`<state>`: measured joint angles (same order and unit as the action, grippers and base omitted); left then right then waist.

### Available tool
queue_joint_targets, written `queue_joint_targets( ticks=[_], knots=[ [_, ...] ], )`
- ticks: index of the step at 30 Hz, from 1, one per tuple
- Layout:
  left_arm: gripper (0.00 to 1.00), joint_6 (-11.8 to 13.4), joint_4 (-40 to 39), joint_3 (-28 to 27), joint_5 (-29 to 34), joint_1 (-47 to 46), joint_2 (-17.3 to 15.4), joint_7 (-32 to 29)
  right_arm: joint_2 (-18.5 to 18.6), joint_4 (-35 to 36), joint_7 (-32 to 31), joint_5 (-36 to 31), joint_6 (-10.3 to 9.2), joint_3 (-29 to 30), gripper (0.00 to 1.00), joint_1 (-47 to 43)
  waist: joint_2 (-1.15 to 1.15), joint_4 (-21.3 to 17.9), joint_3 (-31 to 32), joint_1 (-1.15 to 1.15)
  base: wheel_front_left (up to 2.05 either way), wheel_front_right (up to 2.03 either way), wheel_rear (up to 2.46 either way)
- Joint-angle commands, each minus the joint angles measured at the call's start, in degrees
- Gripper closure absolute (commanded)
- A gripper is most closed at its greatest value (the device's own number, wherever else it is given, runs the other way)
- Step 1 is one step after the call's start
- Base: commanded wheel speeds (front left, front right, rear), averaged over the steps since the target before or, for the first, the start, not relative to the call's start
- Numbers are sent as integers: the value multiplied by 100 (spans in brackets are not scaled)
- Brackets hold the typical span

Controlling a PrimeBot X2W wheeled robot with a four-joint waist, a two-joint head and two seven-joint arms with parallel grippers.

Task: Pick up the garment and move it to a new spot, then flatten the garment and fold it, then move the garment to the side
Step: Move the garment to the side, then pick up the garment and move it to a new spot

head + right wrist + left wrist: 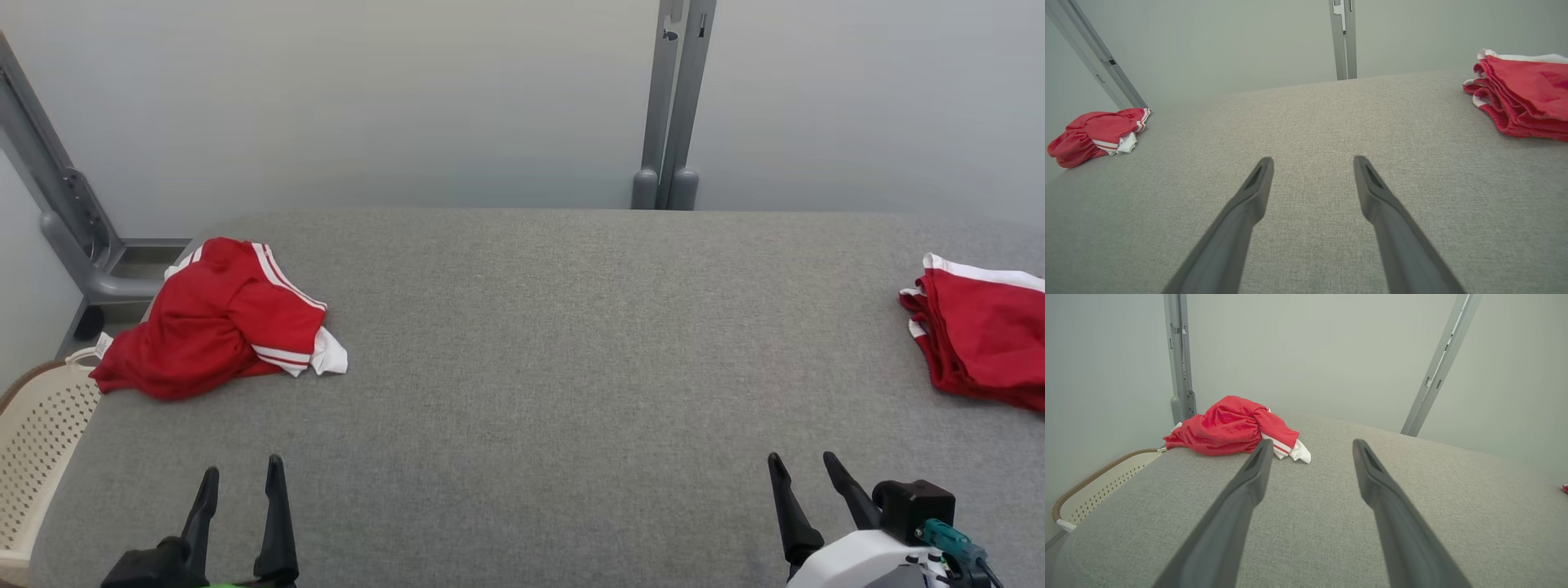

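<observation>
Left gripper [243, 465]: I see its two dark fingers spread wide with nothing between them, held above the table without touching the cloth.
Right gripper [800, 457]: I read it as spread wide too, with only bare grey surface showing between its fingers.
Garment [216, 322]: a crumpled red piece with white stripes and a white hem. It lies ahead of my left gripper's fingertips, a little off to that gripper's outer side and well apart from them. From my right gripper it sits far across to the left.
Garment's footing: it rests near the far left corner of the table [531, 367], and one edge droops over the side.
Folded red stack [984, 335]: it is ahead of my right gripper and out to its right, well clear of the fingers, at the table's right edge.
Basket [37, 441]: cream and perforated, it stands beside the table, out to the left of my left gripper and lower than the tabletop.
Grey post [673, 106]: it stands upright against the pale wall, beyond the far edge and ahead of both grippers.
</observation>
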<state>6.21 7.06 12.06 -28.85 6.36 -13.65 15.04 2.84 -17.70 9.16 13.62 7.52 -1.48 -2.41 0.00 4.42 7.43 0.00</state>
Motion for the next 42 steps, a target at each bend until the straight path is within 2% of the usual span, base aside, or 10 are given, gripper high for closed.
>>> queue_joint_targets(
  ticks=[1,4,17,36,42],
  knots=[
    [0,-140,-133,-140,136,219,68,13,13,45,23,-17,-6,48,0,-104,0,10,13,0,0,0,0],
    [0,-296,-247,-233,361,429,144,14,11,98,57,-92,-6,109,0,-119,0,10,17,0,0,0,0],
    [0,-565,-100,-575,931,633,349,15,11,311,109,-421,-6,281,0,-356,0,-87,-26,0,0,0,0],
    [0,-796,68,-752,1345,530,583,16,9,375,231,-535,-6,392,0,-324,0,-138,-95,0,0,0,0],
    [0,-810,151,-810,1402,516,606,16,9,347,258,-506,-6,323,0,-355,0,91,-86,0,0,0,0]
  ],
)
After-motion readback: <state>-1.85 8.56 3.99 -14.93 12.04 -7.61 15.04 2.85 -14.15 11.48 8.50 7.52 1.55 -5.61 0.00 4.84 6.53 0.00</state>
